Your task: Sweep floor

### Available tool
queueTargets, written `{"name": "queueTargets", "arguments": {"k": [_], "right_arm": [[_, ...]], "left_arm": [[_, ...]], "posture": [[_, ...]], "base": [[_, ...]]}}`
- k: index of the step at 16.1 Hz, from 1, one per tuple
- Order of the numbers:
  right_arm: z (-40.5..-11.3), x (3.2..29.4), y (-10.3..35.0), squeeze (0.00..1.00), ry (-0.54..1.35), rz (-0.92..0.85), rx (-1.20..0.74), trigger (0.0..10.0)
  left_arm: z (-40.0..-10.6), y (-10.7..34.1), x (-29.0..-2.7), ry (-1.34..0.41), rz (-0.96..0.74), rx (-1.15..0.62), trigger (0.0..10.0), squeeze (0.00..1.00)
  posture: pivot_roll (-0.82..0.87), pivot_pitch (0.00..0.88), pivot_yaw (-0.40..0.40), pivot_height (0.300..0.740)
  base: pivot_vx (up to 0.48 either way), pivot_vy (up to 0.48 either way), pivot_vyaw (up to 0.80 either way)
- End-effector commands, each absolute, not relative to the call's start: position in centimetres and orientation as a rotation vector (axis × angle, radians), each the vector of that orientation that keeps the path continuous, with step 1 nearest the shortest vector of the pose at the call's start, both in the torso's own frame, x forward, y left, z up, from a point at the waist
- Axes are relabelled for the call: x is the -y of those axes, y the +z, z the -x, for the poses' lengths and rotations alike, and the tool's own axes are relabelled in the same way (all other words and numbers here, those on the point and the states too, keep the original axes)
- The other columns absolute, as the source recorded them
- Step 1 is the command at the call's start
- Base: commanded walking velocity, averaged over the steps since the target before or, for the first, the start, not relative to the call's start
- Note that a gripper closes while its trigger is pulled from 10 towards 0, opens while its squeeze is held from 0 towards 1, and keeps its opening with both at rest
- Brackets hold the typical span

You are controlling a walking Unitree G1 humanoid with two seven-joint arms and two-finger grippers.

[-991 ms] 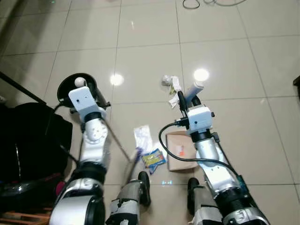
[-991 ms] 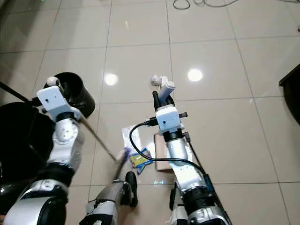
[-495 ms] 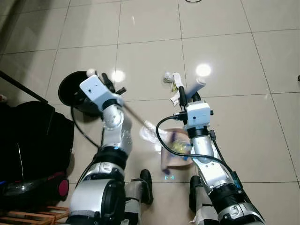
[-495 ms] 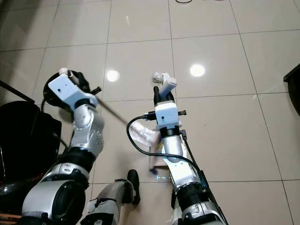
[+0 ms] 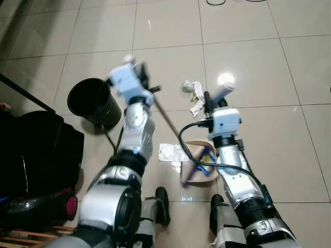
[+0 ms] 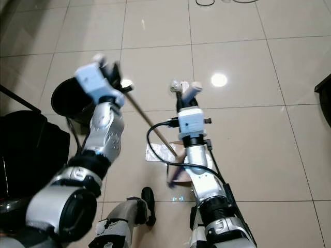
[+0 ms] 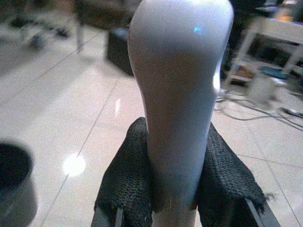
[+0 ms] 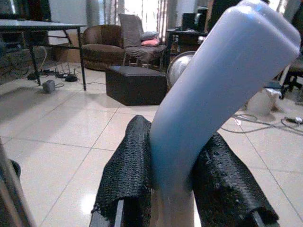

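The broom [image 5: 170, 126] has a thin metal shaft running aslant from the far left down to the near right, its pale handle top [image 7: 180, 90] clamped between black fingers; its purple head [image 5: 187, 178] rests at the near edge of the dustpan [image 5: 199, 168]; the dustpan is a tan scoop lying flat on the tiles between the robot's feet and the litter, its pale handle [image 8: 213, 99] rising upright and gripped; a blue-and-yellow wrapper [image 5: 207, 156] lies in the pan; a silvery wrapper [image 5: 171, 153] lies flat just left of the pan; crumpled white paper scraps [image 5: 192, 95] lie farther off on the floor [image 5: 258, 67], pale glossy tile.
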State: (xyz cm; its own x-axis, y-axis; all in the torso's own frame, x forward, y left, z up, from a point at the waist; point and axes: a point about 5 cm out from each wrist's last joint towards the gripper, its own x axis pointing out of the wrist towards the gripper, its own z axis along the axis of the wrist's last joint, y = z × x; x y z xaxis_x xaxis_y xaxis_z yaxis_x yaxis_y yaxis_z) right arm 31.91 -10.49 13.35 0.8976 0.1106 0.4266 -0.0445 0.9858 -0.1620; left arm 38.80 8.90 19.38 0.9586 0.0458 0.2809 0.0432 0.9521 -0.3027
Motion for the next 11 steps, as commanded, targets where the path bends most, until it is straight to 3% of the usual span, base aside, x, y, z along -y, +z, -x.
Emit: {"name": "queueTargets", "arguments": {"k": [1, 5, 11], "right_arm": [[-31.8, 10.8, 14.1, 0.00, 0.065, 0.097, 0.485, 10.0], [-31.1, 13.4, 14.7, 0.00, -0.008, 0.000, 0.491, 10.0], [-30.2, 16.1, 16.4, 0.00, -0.062, -0.098, 0.506, 10.0]], "left_arm": [[-39.1, 20.7, -9.5, -0.039, 0.254, 0.355, 10.0, 0.00], [-39.9, 23.1, -10.2, -0.122, 0.188, 0.411, 10.0, 0.00], [-40.5, 24.1, -12.5, -0.112, 0.103, 0.420, 10.0, 0.00]], "posture": [[0.01, 0.219, 0.139, 0.740], [-0.01, 0.176, 0.139, 0.740], [-0.02, 0.149, 0.138, 0.740]], "base": [[0.000, 0.000, 0.00], [0.000, 0.000, 0.00], [0.000, 0.000, 0.00]]}}
